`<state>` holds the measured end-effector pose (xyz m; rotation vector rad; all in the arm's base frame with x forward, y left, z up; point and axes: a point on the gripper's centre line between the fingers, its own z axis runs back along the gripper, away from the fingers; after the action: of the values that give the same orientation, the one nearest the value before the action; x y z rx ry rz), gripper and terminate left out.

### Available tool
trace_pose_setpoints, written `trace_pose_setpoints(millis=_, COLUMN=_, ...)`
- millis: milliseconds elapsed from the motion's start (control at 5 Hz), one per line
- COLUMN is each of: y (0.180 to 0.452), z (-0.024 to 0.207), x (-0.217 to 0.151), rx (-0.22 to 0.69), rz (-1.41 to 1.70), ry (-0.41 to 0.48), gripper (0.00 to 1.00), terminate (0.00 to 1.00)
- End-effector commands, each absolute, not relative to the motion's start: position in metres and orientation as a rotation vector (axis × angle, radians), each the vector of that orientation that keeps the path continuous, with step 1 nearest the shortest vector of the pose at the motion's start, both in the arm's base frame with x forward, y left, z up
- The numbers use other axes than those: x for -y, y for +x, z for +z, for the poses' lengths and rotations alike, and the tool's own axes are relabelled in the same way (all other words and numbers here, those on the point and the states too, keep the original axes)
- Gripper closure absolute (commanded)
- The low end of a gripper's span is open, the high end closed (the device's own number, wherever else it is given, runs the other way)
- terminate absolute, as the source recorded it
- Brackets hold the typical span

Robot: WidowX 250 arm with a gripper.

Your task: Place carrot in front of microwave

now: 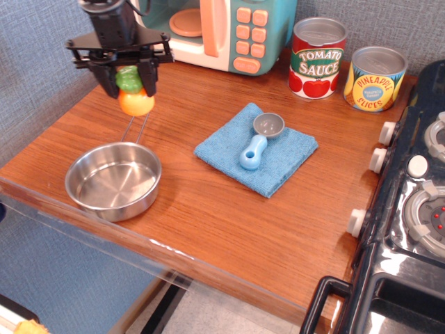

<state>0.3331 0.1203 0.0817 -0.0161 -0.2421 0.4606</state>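
Observation:
My gripper (129, 80) is shut on the carrot (135, 101), a stubby orange toy with a green leafy top, gripped by the top. It hangs above the left part of the wooden table (208, 202), over the handle of the steel pan (113, 181). The microwave (215, 31), teal with a cream front, peach handle and buttons and an orange plate inside, stands at the back of the table, up and to the right of the gripper.
A blue cloth (257, 149) with a blue measuring spoon (257, 139) lies mid-table. A tomato sauce can (317, 58) and a pineapple slices can (375, 78) stand at the back right. A black stove (410, 209) fills the right side.

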Motion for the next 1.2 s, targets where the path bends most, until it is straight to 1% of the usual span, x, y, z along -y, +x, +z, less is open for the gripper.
trace_pose_setpoints(millis=0, y=0.384, z=0.098, x=-0.157, rx=0.301, rz=0.511, ry=-0.014, gripper=1.0, terminate=0.0)
trace_pose_setpoints(millis=200, y=0.395, z=0.098, x=-0.17, rx=0.299, rz=0.52, ry=0.016, gripper=1.0, terminate=0.0)
trace_pose_setpoints(millis=400, y=0.395, z=0.078, x=-0.178, rx=0.237, rz=0.528, ry=0.026, gripper=1.0, terminate=0.0)
trace_pose_setpoints(millis=600, y=0.393, z=0.056, x=-0.177, rx=0.176, rz=0.526, ry=0.017, gripper=1.0, terminate=0.0)
trace_pose_setpoints(millis=800, y=0.395, z=0.049, x=-0.174, rx=0.154, rz=0.51, ry=0.022, gripper=1.0, terminate=0.0)
trace_pose_setpoints(millis=1000, y=0.397, z=0.059, x=-0.171, rx=0.166, rz=0.488, ry=0.03, gripper=0.0, terminate=0.0)
